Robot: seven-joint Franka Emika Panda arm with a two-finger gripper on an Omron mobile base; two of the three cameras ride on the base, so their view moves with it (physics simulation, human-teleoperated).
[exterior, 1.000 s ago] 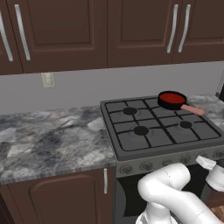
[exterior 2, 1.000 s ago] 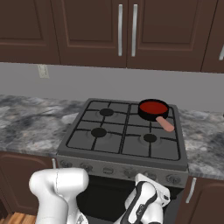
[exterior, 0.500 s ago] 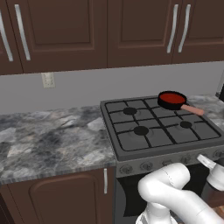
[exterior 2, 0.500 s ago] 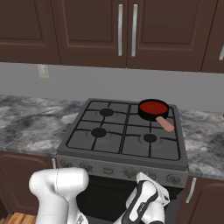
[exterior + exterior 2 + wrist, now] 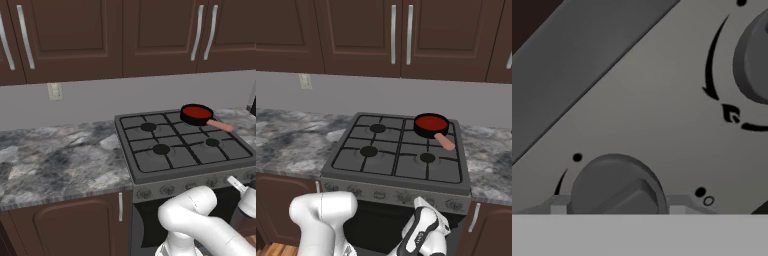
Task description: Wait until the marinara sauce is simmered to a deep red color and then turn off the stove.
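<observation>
Left base view. The stove (image 5: 185,150) sits in the grey marbled counter (image 5: 55,155) beneath dark wood cabinets (image 5: 100,35). The marinara sauce (image 5: 196,112) lies in a small black pan (image 5: 192,118) on the rear right burner, the pink handle (image 5: 220,125) pointing toward the front right. Compared with one second ago, the sauce reads as the same deep red and the pan has not shifted; the white arm (image 5: 195,225) has moved a little in front of the knob row. Judged from its colour, the waiting step appears over, and the knob turn is what remains.

Right base view. The same stove (image 5: 398,152) appears from the other side, with the sauce (image 5: 431,121) again at the rear right. This view shows the forearm (image 5: 423,235) reaching low toward the front panel, right of centre, and the full knob row (image 5: 391,194), which the left view partly cuts off.

Hand view. Only here is the panel close: one knob (image 5: 614,187) stands at the bottom edge with a light tip (image 5: 559,205) at either side of it, and a second knob (image 5: 754,57) at the upper right. The pincer appears spread either side of the lower knob; whether it touches cannot be told. Which burner this knob serves cannot be read.
</observation>
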